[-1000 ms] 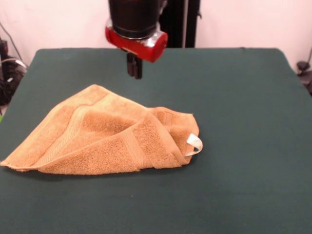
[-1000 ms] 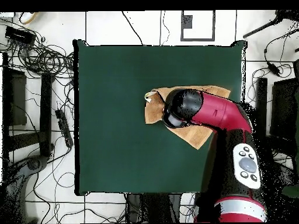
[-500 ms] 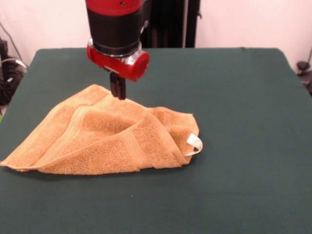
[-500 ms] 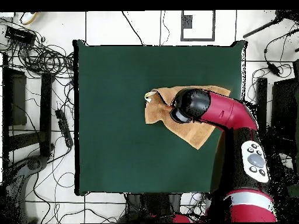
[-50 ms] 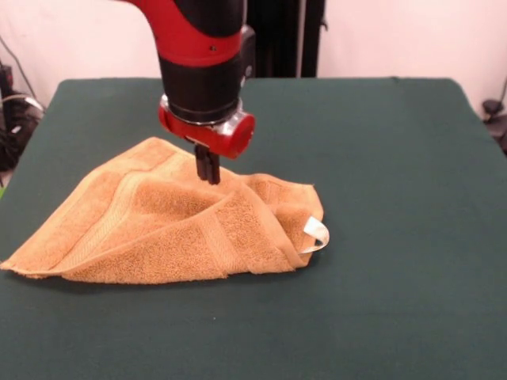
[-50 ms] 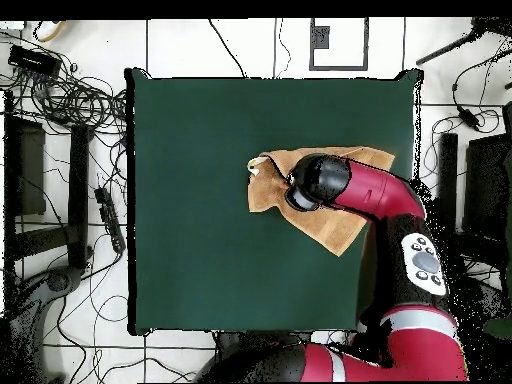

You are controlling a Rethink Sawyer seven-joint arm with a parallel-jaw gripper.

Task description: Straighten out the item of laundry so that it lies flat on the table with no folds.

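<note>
In the front view you had the gripper [image 5: 208, 169] left of centre in the upper half of the frame, hanging straight down from the red and black arm [image 5: 202, 55]. Its dark fingers stood close together, narrow, with their tips still in the air a little above the towel [image 5: 170, 222]. The towel lay crumpled in the left middle of the frame on the table [image 5: 396, 198], folded over itself into a rough wedge, its long point reaching toward the left edge. A woven band ran across the front fold, and the white tag [image 5: 315, 234] stuck out at its right end. In the overhead view the arm [image 6: 345, 185] covered most of the towel [image 6: 335, 232], which sat right of the table's [image 6: 200, 200] centre.
</note>
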